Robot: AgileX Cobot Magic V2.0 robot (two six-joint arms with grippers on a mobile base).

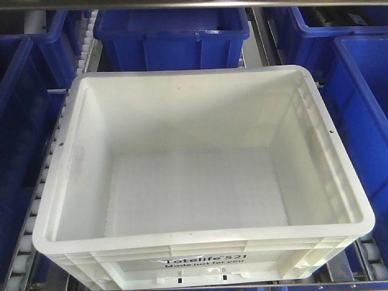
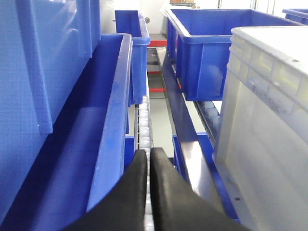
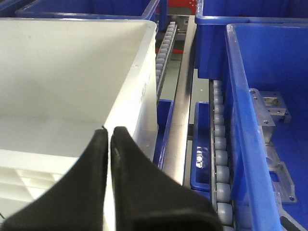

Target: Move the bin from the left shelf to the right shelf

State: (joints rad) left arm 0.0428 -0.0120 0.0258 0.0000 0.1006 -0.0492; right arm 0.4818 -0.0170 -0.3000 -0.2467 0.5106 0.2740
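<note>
An empty white bin (image 1: 200, 71) with black lettering on its front wall sits on the shelf rollers in the middle of the front view. Neither gripper shows in that view. In the left wrist view my left gripper (image 2: 148, 153) is shut and empty, over a roller track, with the white bin's left wall (image 2: 269, 120) to its right and apart from it. In the right wrist view my right gripper (image 3: 109, 131) is shut with its tips over the right rim of the white bin (image 3: 72, 72). It holds nothing that I can see.
Blue bins stand behind (image 1: 170, 36), left (image 1: 18, 109) and right (image 1: 364, 109) of the white bin. A blue bin (image 2: 110, 120) is close on the left gripper's left. Roller tracks (image 3: 220, 144) and a metal rail (image 3: 185, 110) separate the white bin from the right blue bin (image 3: 269, 96).
</note>
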